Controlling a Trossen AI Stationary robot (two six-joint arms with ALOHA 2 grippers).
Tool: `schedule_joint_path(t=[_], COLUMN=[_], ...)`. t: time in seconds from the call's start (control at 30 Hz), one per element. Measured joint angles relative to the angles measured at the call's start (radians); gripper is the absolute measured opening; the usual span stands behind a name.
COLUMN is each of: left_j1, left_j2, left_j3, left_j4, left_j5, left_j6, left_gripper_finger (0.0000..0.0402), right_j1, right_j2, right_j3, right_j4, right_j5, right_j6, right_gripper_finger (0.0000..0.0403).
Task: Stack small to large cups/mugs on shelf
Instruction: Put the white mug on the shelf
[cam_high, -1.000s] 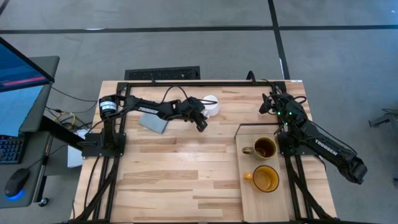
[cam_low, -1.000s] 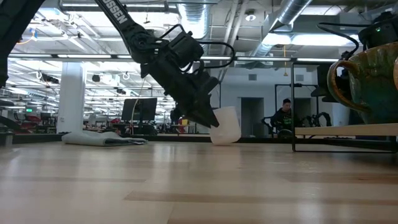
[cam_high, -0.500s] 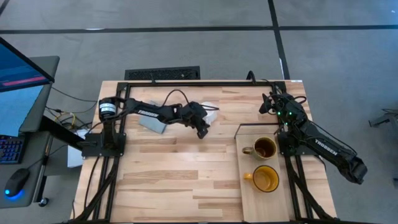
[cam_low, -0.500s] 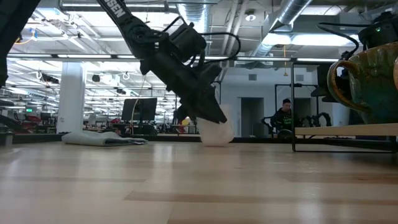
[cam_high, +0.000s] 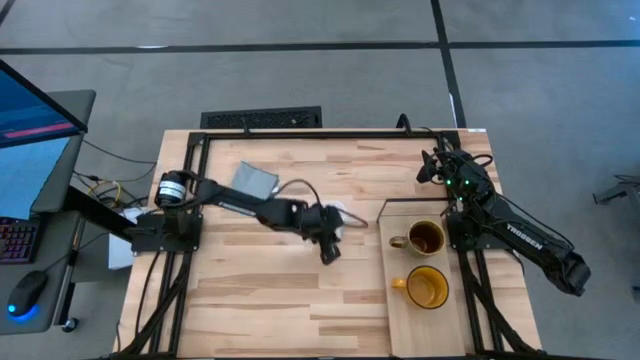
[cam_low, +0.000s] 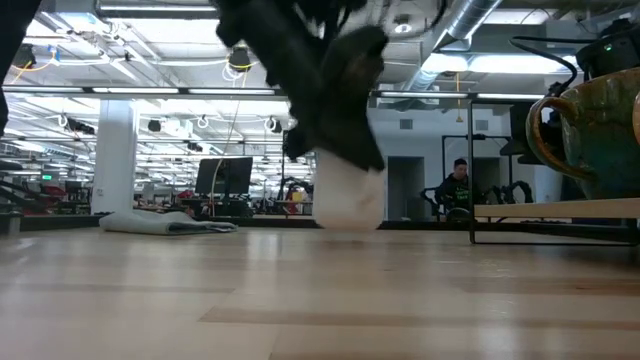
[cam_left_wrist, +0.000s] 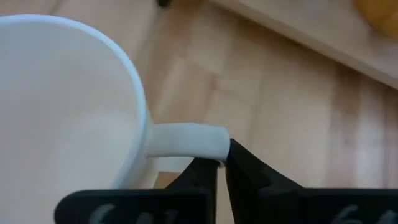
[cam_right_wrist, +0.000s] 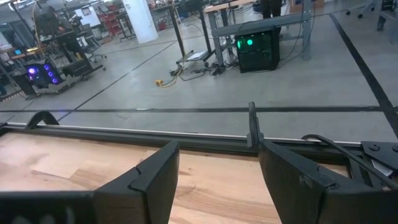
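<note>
Planked tabletop (cam_high: 280, 290), seen from above, with the shelf (cam_high: 400, 320) lying along its right side. On the shelf stand the dark brown mug (cam_high: 424, 238) and, nearer the front edge, the yellow-orange mug (cam_high: 426, 288), just apart from each other. The left arm reaches across the middle of the table; its left gripper (cam_high: 330, 222) now sits just left of the shelf, whereas a second ago it was at the rear of the table. The grey-blue cloth (cam_high: 254, 180), earlier partly covered by the arm, now lies exposed behind it. The white mug (cam_left_wrist: 68, 112) has travelled with the gripper: the left wrist view shows the dark fingers (cam_left_wrist: 249, 180) pinched together on its handle. In the low view the white mug hangs larger and closer than before. The right gripper (cam_high: 440, 165) remains parked at the rear right corner, fingers spread.
</note>
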Motion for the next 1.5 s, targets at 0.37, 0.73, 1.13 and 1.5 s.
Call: schedule_joint_path(t=[0.37,0.73,1.13,1.5], left_j1=[-0.218,-0.277,-0.276,-0.284], left_j2=[0.0,0.0,-0.001,-0.002], left_j3=[0.087,0.18,0.193,0.193], left_j4=[0.05,0.006,-0.152,-0.217], left_j5=[-0.173,0.002,0.412,0.507], left_j6=[-0.188,-0.003,0.463,0.905], left_gripper_finger=[0.0,0.0,0.0,0.0], right_j1=[0.0,0.0,0.0,0.0], right_j2=[0.0,0.0,0.0,0.0], right_j3=[0.0,0.0,0.0,0.0], right_j4=[-0.015,-0.018,-0.019,-0.019], right_j5=[0.0,0.003,0.003,0.003], right_j6=[0.0,-0.001,-0.001,0.0], right_gripper_finger=[0.0244,0.0244,0.0244,0.0244])
